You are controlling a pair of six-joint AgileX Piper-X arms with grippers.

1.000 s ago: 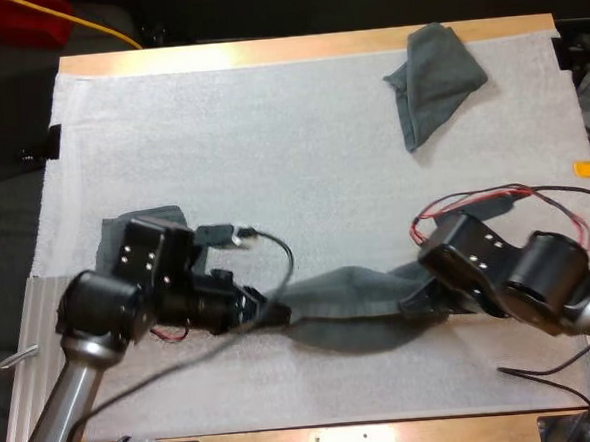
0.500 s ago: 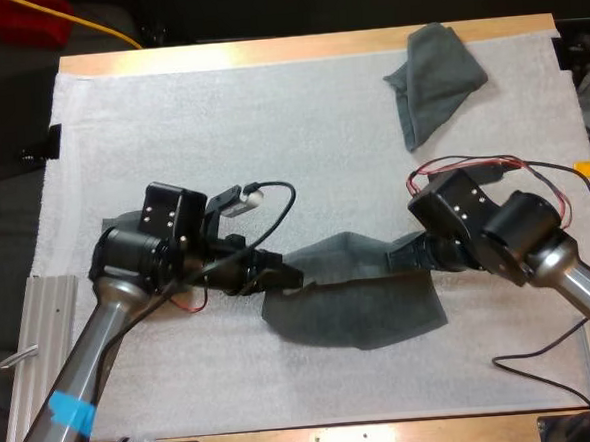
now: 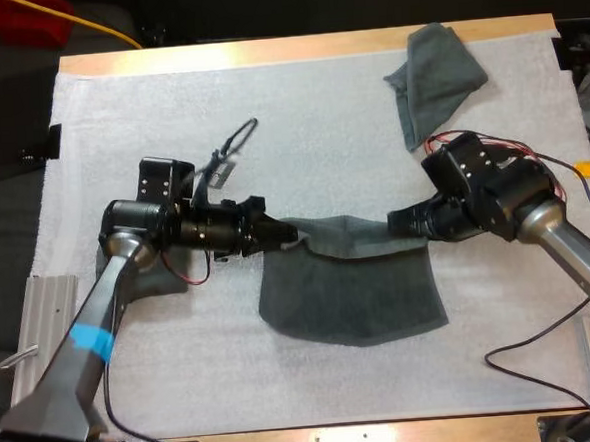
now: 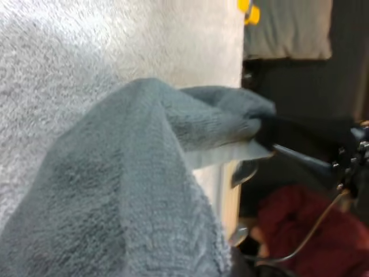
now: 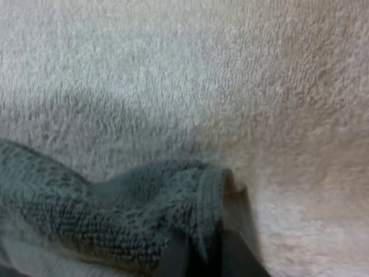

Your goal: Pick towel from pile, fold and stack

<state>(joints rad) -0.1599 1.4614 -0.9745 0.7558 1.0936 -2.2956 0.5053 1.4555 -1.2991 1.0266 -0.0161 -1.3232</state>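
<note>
A dark grey-green towel (image 3: 350, 293) is stretched between the two arms near the middle of the white mat (image 3: 268, 112). Its upper edge is pulled into a line from one tool to the other, and the rest of the cloth spreads toward the near side of the mat.

The left tool (image 3: 288, 238) is clamped on the towel's left upper corner. From the left wrist, the cloth (image 4: 132, 190) drapes thickly over that tool's own fingers, and the right tool (image 4: 266, 134) pinches the far corner.

The right tool (image 3: 403, 221) is closed on the right upper corner. From its wrist, the bunched edge (image 5: 115, 213) sits pressed between its dark fingers well above the mat (image 5: 202, 69).

A crumpled towel (image 3: 435, 80) lies well apart at the far right of the mat, close to the worktop (image 3: 265, 51) edge. More dark cloth (image 3: 143, 280) shows under the left arm.
</note>
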